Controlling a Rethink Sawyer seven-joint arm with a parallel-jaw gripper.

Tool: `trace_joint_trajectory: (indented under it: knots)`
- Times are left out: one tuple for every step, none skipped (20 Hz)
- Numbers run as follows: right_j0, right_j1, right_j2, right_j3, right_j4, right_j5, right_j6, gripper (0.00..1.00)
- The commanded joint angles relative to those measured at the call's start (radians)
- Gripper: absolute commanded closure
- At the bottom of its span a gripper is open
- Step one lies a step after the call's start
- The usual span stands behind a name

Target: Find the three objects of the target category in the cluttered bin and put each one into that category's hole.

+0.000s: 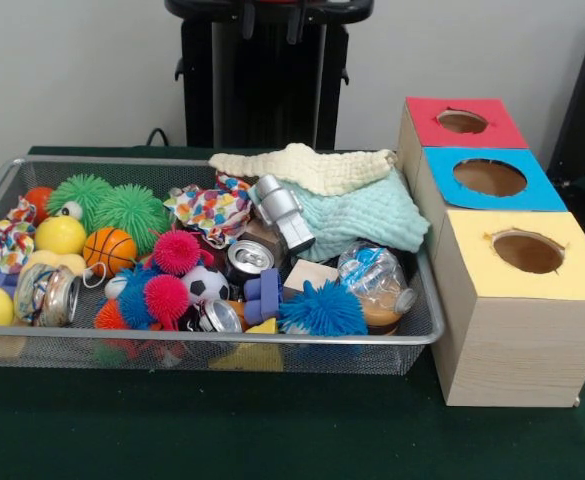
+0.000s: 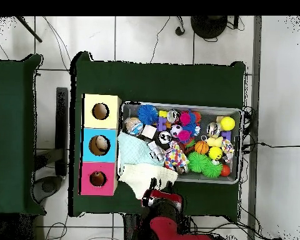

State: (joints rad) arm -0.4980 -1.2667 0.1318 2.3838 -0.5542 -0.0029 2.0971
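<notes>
Two cloths overhang the bin rim — hand outside.

From above I saw the wire bin crowded with toys on the green counter, cloths spilling toward the red-topped hole, and the arm drawn back.
</notes>
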Motion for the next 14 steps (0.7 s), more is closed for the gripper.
trace_joint_trajectory:
  knots:
    - [-0.096,0.093,0.144,-0.077,-0.139,-0.09,-0.003,0.0]
    - [-0.112,0.098,0.154,-0.078,-0.156,-0.098,-0.005,0.0]
    - [-0.12,0.106,0.155,-0.082,-0.174,-0.107,-0.006,0.0]
    - [-0.133,0.112,0.161,-0.084,-0.191,-0.113,-0.006,0.0]
    - [-0.139,0.121,0.16,-0.089,-0.209,-0.122,-0.006,0.0]
    - [-0.148,0.132,0.16,-0.091,-0.226,-0.13,-0.006,0.0]
    - [-0.152,0.146,0.157,-0.096,-0.243,-0.14,-0.005,0.0]
    - [-0.149,0.161,0.144,-0.104,-0.259,-0.151,-0.006,0.0]
    - [-0.145,0.177,0.13,-0.113,-0.273,-0.161,-0.006,0.0]
    - [-0.138,0.197,0.11,-0.124,-0.287,-0.181,-0.005,0.0]
    - [-0.131,0.216,0.093,-0.135,-0.3,-0.2,-0.006,0.0]
    - [-0.126,0.233,0.08,-0.145,-0.311,-0.216,-0.006,0.0]
    - [-0.123,0.248,0.069,-0.154,-0.322,-0.231,-0.007,0.0]
    - [-0.117,0.267,0.053,-0.165,-0.332,-0.251,-0.009,0.0]
